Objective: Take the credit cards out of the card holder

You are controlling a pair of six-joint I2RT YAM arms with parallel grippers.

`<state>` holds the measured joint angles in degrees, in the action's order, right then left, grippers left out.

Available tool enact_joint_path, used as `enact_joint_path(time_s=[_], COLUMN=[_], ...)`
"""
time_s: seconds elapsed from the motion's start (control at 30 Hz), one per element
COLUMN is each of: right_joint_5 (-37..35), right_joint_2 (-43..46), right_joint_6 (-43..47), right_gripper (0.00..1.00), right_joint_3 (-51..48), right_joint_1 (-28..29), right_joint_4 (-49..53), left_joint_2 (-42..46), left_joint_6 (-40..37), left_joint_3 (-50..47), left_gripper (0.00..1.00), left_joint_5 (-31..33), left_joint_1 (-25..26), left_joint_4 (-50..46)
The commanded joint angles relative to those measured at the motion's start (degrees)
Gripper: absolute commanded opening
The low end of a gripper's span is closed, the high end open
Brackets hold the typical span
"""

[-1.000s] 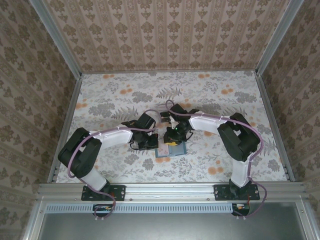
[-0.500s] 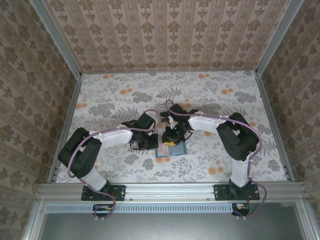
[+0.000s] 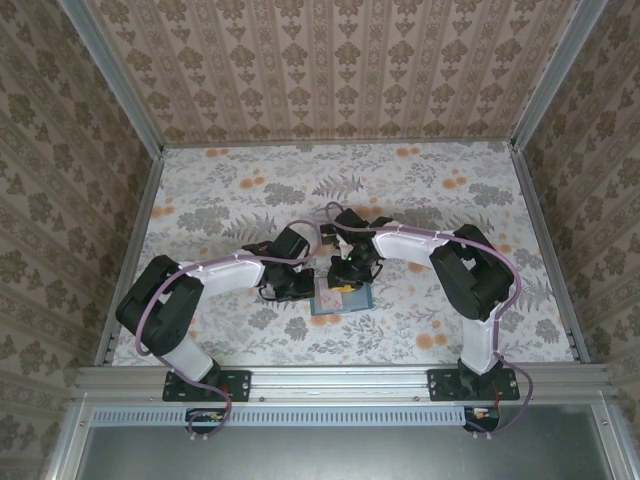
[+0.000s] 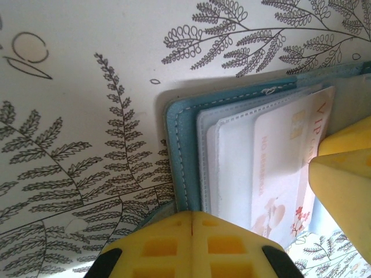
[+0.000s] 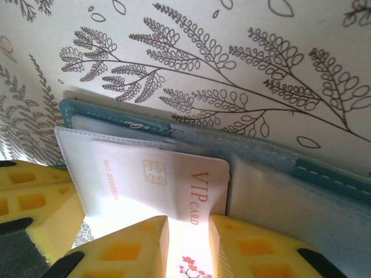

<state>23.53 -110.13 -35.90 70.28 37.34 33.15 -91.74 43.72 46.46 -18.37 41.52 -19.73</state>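
The teal-blue card holder (image 3: 343,301) lies open on the floral cloth between both arms. Its stitched edge (image 4: 175,145) and clear inner sleeves (image 4: 232,168) fill the left wrist view. A pale credit card (image 5: 174,174) with a gold chip and "VIP CARD" print sticks partway out of a sleeve (image 5: 75,174). My right gripper (image 5: 188,226) is open by a narrow gap, with the card showing between its fingertips. My left gripper (image 4: 192,215) is nearly shut, pinching the holder's near edge.
The holder lies on a fern-and-flower patterned cloth (image 3: 250,190) inside patterned walls. Metal rails (image 3: 340,378) run along the near edge and the sides. The two wrists crowd close together over the holder.
My right wrist has shifted slightly to the left over the holder. The left arm and the holder have stayed in place.
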Motion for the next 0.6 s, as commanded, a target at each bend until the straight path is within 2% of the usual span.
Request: enact_joint_path(time_s=[0.0,0.13,0.3,0.57], right_joint_5=[-0.59,1.98,0.78,1.11], right_joint_2=[2.26,3.71,3.56,1.34], right_joint_6=[0.51,-0.87,-0.33,-0.14], right_gripper=[0.28,0.28,0.28,0.28], right_joint_3=[0.46,-0.12,-0.37,-1.28], right_joint_1=[0.10,0.10,0.01,0.01], right_joint_4=[2.17,0.35,1.60,0.55], left_joint_2=[1.45,2.43,4.24,0.51], left_joint_6=[-1.36,-1.30,-1.15,0.49], left_joint_3=[-0.54,0.43,2.38,4.67], left_gripper=[0.00,0.00,0.01,0.01], left_joint_5=[0.79,0.95,1.44,-2.85], left_joint_1=[-0.54,-0.49,-0.48,1.26], left_joint_4=[-1.98,-2.76,-4.24,-0.06])
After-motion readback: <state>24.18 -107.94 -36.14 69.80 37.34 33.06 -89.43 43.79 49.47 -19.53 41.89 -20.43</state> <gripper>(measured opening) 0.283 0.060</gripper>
